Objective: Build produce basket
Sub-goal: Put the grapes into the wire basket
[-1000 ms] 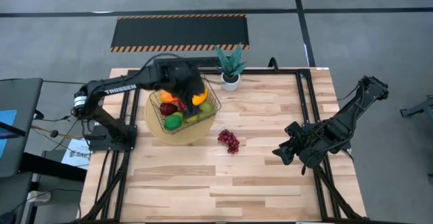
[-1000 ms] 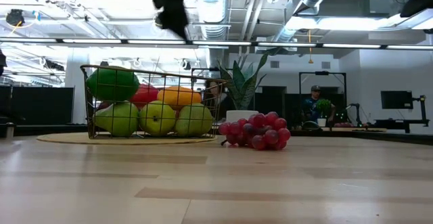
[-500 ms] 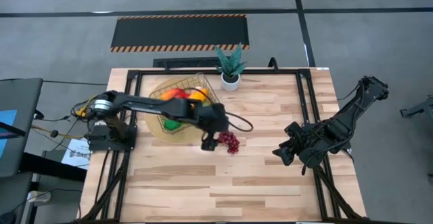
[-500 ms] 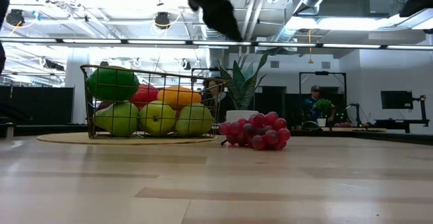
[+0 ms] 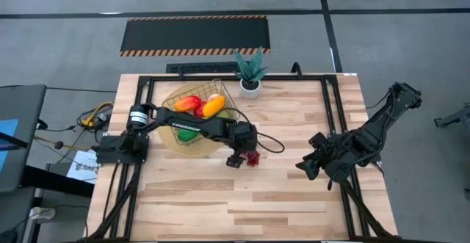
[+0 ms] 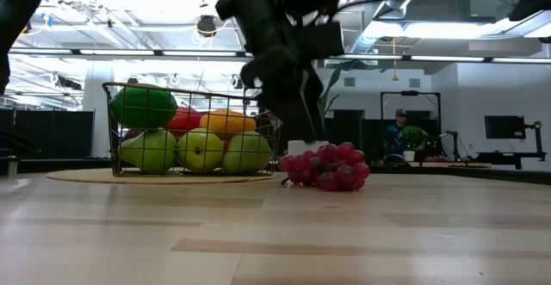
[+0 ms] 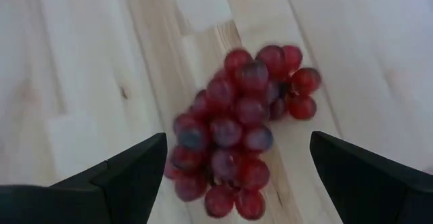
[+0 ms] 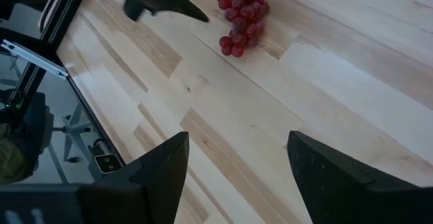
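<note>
Now our left tool (image 5: 243, 155) has swung from over the basket (image 5: 220, 96) down to the grapes (image 7: 240, 139), fingers apart, nothing held; they look next.

The whole surface (image 5: 242, 191) is seen from overhead; a level view is taken at its height. The grapes (image 7: 240, 146) are viewed close by the left wrist, and farther off by the right.

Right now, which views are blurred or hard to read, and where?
Left wrist view: the bunch of purple-red toy grapes is softly smeared between the open left gripper. Low view: the left arm is a dark backlit silhouette under bright ceiling lights. High view: sharp, the gold wire-grid basket clear. Right wrist view: crisp wood grain past the open right gripper.
</note>
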